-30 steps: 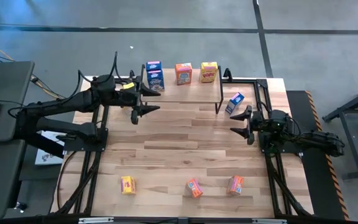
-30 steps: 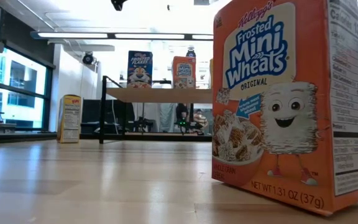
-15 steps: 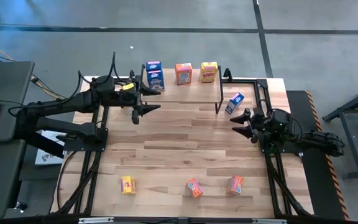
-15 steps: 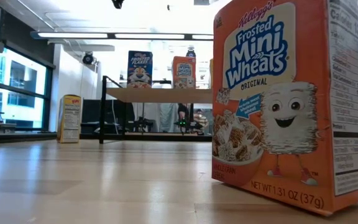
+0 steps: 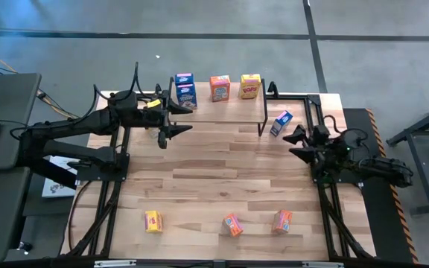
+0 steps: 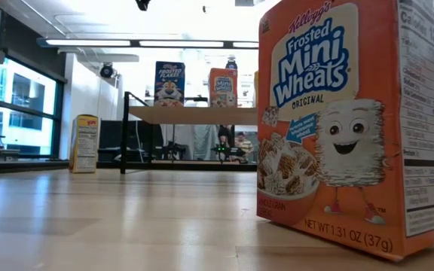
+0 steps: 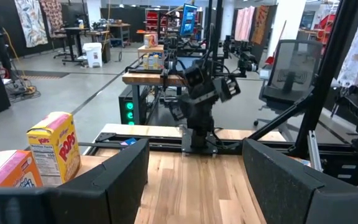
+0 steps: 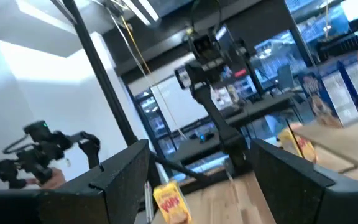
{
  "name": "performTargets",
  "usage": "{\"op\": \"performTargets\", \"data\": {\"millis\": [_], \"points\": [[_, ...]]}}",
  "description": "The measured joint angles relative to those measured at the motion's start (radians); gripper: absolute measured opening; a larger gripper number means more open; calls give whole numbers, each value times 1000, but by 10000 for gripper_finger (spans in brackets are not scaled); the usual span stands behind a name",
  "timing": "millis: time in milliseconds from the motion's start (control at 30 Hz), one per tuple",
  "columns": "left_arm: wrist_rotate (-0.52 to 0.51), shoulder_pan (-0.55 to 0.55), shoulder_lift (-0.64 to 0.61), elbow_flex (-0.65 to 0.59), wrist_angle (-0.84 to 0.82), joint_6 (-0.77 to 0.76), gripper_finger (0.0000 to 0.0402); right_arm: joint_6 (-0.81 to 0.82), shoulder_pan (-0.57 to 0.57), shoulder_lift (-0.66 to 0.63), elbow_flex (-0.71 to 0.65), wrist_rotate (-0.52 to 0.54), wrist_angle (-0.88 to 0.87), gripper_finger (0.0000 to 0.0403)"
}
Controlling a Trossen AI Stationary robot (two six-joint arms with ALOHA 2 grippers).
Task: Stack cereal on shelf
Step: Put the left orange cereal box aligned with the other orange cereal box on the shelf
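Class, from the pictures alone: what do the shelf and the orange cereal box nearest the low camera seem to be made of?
Shelf: pale, matte plank top that looks like wood, on thin dark legs, probably metal. Orange cereal box: printed cardboard, folded edges, slight sheen.

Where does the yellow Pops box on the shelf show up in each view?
High view: yellow Pops box, rightmost on the shelf.
Low view: hidden behind the big orange Mini Wheats box.
Left wrist view: at the left edge.
Right wrist view: not in view.
Shared landmark: the orange box beside it.
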Motion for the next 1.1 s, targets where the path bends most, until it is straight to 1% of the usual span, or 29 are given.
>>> {"op": "performTargets", "data": {"millis": [133,267,400,533,700,833,933,1100], "points": [[0,0,0,0,0,0,251,4,0,40,95,0,-37,273],[0,0,0,0,0,1,251,38,0,144,232,-2,-112,273],[0,0,0,0,-1,1,251,94,0,294,376,-2,-227,273],[0,0,0,0,-2,0,251,196,7,452,505,-3,-334,273],[1,0,0,0,-7,1,251,346,74,634,643,9,-429,273],[1,0,0,0,-7,1,251,444,163,770,743,83,-476,273],[-11,0,0,0,-6,1,251,491,241,863,831,152,-576,273],[-118,0,0,0,-1,1,251,563,388,1021,966,314,-776,273]]}}
